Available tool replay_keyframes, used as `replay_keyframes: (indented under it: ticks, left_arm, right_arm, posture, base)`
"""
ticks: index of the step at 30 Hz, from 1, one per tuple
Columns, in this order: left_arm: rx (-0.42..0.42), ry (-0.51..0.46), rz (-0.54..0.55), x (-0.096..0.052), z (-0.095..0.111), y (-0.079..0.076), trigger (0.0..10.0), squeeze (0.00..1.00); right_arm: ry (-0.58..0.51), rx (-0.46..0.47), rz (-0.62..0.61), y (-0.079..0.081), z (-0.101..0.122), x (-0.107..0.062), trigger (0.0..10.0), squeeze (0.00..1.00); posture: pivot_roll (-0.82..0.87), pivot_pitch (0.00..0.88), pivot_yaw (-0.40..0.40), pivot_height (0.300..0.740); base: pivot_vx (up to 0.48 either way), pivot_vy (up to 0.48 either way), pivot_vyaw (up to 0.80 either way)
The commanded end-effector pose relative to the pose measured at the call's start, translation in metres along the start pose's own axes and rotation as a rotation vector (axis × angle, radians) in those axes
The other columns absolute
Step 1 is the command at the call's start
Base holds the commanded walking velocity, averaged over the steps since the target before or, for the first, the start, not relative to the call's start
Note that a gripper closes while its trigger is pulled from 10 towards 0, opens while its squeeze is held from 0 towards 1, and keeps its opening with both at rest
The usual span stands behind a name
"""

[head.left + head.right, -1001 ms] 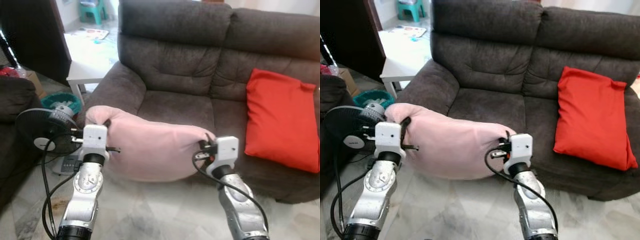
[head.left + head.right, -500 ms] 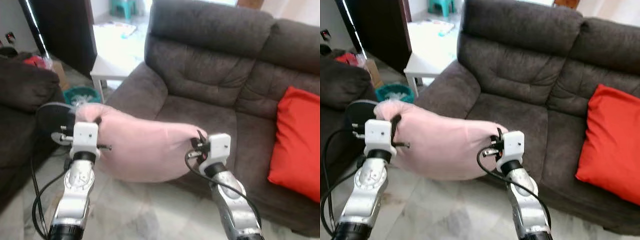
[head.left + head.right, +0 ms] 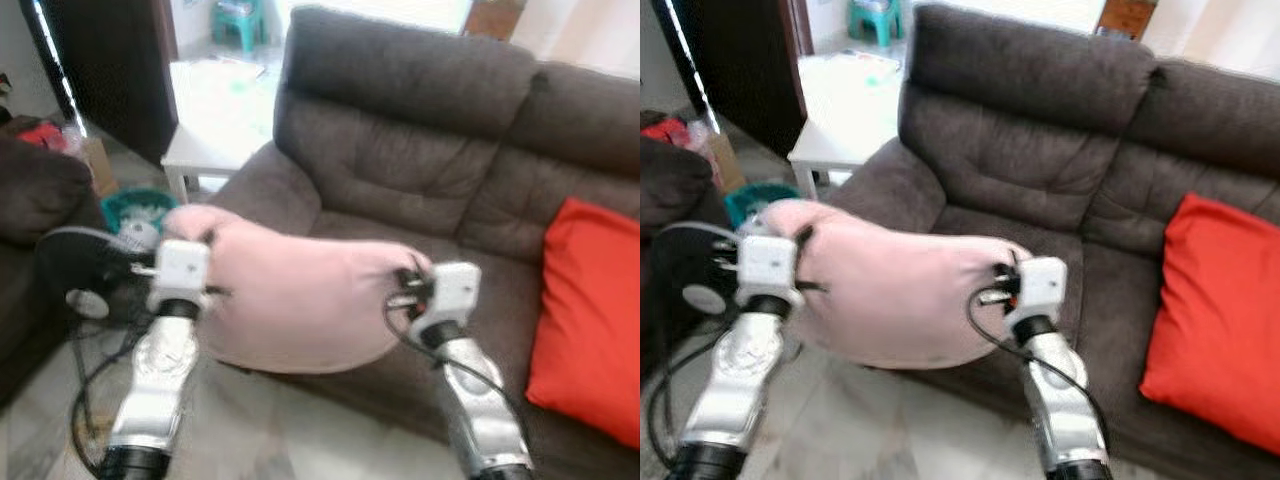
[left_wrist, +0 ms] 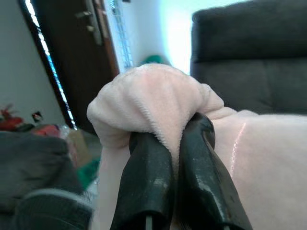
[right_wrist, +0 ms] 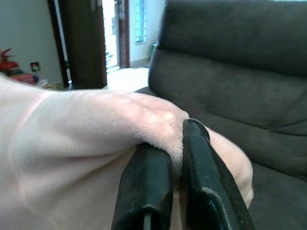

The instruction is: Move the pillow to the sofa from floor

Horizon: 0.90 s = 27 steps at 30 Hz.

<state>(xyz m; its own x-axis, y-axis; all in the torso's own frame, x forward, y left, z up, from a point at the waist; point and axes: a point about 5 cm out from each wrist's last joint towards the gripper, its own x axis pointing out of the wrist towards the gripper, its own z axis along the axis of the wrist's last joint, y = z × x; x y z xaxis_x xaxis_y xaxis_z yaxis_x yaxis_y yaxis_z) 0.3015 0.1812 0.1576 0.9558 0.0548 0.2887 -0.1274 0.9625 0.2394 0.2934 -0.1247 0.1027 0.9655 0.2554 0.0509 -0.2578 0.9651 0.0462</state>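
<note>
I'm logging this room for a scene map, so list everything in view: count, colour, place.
pink pillow: one, pale pink, held up off the floor between both grippers, in front of the sofa seat.
sofa: one, dark brown, ahead of the robot.
red cushion: one, red, leaning on the sofa's right side.
side table: one, white, left of the sofa arm.
fan: one, black, on the floor at the left.
basket: one, teal, by the table leg.
stool: one, teal, far back.
left gripper: one, black fingers, shut on the pillow's left corner.
right gripper: one, black fingers, shut on the pillow's right corner.
</note>
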Motion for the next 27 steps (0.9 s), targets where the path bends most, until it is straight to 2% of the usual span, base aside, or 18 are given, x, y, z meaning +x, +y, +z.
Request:
replay_keyframes:
  ticks: [1, 4, 17, 22, 27]
  left_arm:
    - [-0.022, -0.064, -0.016, 0.005, 0.015, -0.008, 10.0, 0.00]
    - [-0.022, -0.065, -0.018, 0.005, 0.016, -0.009, 10.0, 0.00]
    - [-0.027, -0.081, -0.020, 0.008, 0.021, -0.008, 10.0, 0.00]
    - [-0.040, -0.115, -0.039, 0.012, 0.031, -0.008, 10.0, 0.00]
    - [-0.053, -0.155, -0.055, 0.018, 0.044, -0.010, 10.0, 0.00]
  right_arm:
    - [-0.097, -0.027, -0.044, -0.013, 0.019, 0.000, 10.0, 0.00]
    - [-0.095, -0.031, -0.042, -0.012, 0.019, 0.000, 10.0, 0.00]
    - [-0.090, -0.016, -0.050, -0.014, 0.019, 0.002, 10.0, 0.00]
    - [-0.126, 0.009, -0.085, -0.017, 0.026, 0.004, 10.0, 0.00]
    - [-0.211, 0.025, -0.141, -0.025, 0.045, 0.008, 10.0, 0.00]
  posture:
    - [0.17, 0.021, -0.096, 0.740]
    - [0.17, 0.021, -0.096, 0.740]
    - [0.17, 0.020, -0.097, 0.740]
    - [0.17, 0.019, -0.095, 0.740]
    - [0.17, 0.017, -0.095, 0.740]
  base:
    - [0.386, 0.000, 0.80]
    - [0.417, 0.000, 0.80]
    - [0.424, 0.000, 0.00]
    - [0.480, 0.000, 0.00]
    - [0.407, 0.000, 0.00]
